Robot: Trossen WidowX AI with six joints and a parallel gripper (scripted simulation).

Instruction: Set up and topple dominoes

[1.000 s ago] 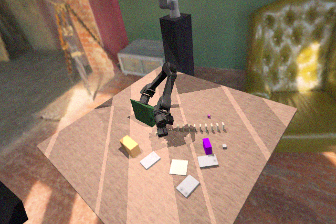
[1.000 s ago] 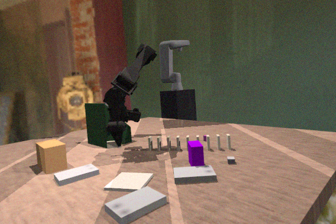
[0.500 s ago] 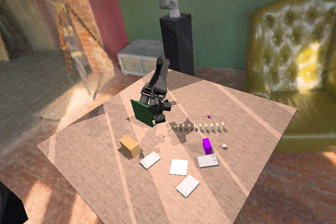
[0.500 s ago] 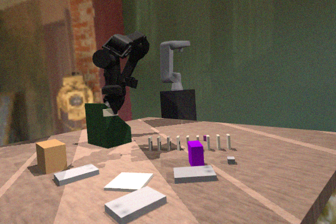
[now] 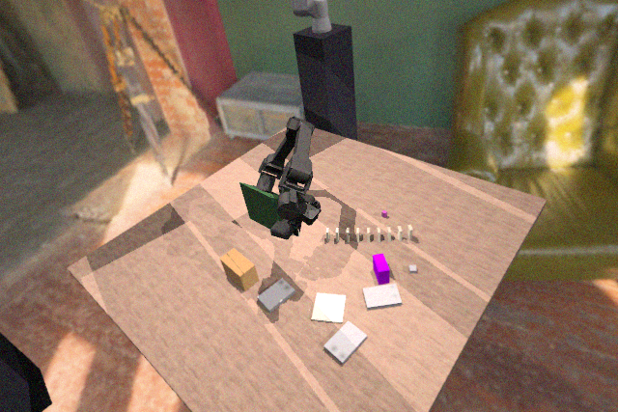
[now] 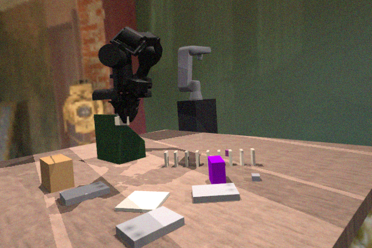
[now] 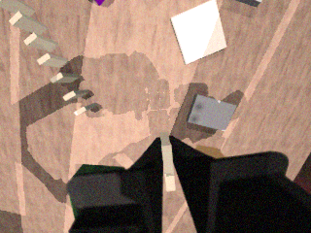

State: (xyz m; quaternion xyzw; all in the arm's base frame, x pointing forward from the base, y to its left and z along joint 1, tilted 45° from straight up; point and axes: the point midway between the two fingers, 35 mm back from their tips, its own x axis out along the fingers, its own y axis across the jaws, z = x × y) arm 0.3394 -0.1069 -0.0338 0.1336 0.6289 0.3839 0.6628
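Observation:
A row of several cream dominoes (image 5: 368, 233) (image 6: 207, 157) (image 7: 49, 59) stands upright on the wooden table (image 5: 449, 188). My gripper (image 5: 283, 232) (image 6: 122, 119) (image 7: 164, 140) is shut on one cream domino (image 6: 119, 121) (image 7: 168, 162) and holds it well above the table, left of the row's left end. It hangs in front of a dark green wedge block (image 5: 257, 204) (image 6: 117, 144). In the top view the held domino is hidden by the fingers.
An orange box (image 5: 239, 267) (image 6: 57, 171), a grey slab (image 5: 275, 294) (image 7: 211, 113), a white tile (image 5: 329, 306) (image 7: 198, 31), two more grey slabs (image 5: 381, 295) (image 5: 345, 341) and a purple block (image 5: 380, 267) (image 6: 216, 168) lie in front of the row. Small purple (image 5: 384, 213) and grey (image 5: 412, 268) cubes sit near its right end.

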